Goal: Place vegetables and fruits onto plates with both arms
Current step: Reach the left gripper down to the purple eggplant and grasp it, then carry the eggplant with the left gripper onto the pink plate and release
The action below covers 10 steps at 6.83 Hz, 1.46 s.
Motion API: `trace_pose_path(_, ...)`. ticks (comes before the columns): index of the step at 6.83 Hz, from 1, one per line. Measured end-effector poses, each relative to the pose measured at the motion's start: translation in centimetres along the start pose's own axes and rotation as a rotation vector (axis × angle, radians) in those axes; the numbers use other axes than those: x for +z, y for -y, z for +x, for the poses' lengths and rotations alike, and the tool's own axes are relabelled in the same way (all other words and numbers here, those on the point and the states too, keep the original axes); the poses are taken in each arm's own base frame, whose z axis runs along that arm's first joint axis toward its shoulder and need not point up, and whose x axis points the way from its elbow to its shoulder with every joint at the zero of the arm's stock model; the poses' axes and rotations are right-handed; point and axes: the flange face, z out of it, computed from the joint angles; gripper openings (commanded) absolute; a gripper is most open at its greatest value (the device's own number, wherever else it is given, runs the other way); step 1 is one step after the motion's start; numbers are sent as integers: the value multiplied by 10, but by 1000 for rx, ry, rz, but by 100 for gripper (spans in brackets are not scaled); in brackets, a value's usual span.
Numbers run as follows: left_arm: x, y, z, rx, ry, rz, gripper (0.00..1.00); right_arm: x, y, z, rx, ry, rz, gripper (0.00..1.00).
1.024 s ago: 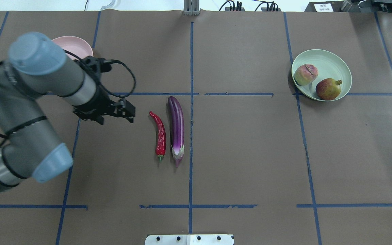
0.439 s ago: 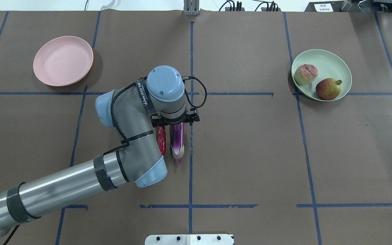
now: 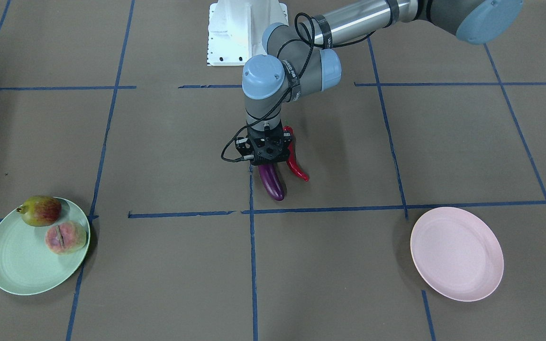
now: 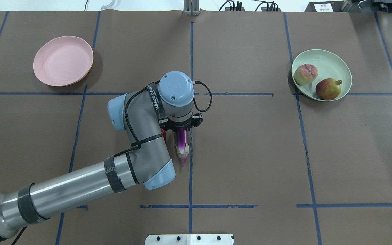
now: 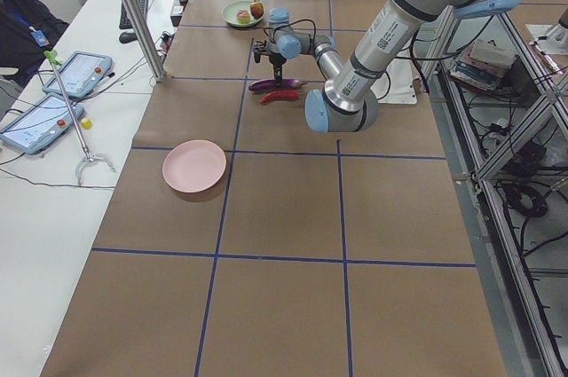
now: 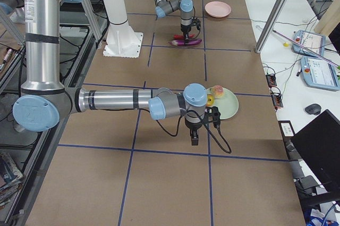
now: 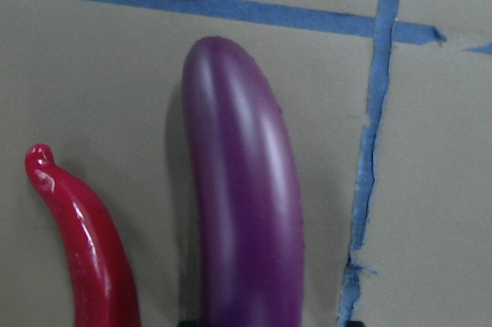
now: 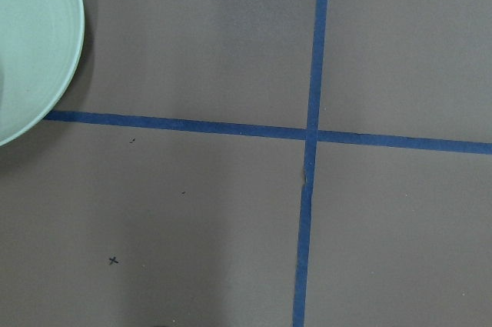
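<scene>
Left tool (image 3: 267, 160) down over eggplant (image 3: 273, 185) mid-table (image 3: 159, 284), jaws spread either side, not clamped yet. Chili (image 3: 296, 168) right beside eggplant. Peach (image 3: 65, 237) and red-yellow fruit (image 3: 40, 210) sit on green plate (image 3: 12, 270). Pink plate (image 3: 458, 255) well apart. Right tool (image 6: 194, 140) hangs near green plate, open and empty.

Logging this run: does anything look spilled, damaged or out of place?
Nothing stands out. The peach and pomegranate sit in the mint green plate, the eggplant and chili pepper lie side by side on the table, the pink plate sits flat.
</scene>
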Motion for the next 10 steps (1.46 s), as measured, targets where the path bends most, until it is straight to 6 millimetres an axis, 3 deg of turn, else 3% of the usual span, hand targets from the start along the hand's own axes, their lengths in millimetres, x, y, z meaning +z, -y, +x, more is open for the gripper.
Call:
trace_pose_path(1, -15, 12, -3, -10, -16, 12, 0, 0, 0, 0, -1, 0, -1, 100)
trace_pose_path(2, -43, 39, -19, -36, -44, 11, 0, 1, -1, 1, -2, -1, -3, 100)
trace_pose_path(3, -73, 74, -53, -63, -69, -15, 0, 3, -3, 2, -4, -1, -6, 100)
trace_pose_path(4, -97, 113, -101, -62, -84, -21, 0, 5, -5, 4, -4, 1, -11, 100)
trace_pose_path(5, -110, 149, -154, -30, -72, -2, 0, 6, -7, 5, -3, 1, -13, 100)
trace_pose_path(7, -106, 214, -253, 54, 8, 27, 0, 4, -8, 4, -6, 3, -9, 100)
trace_pose_path(8, -87, 233, -284, 75, 52, 13, 1, 3, -7, 2, -6, 4, -7, 100)
trace_pose_path(10, -36, 256, -325, 86, 101, -8, 3, 2, -4, 0, -4, 5, -4, 100)
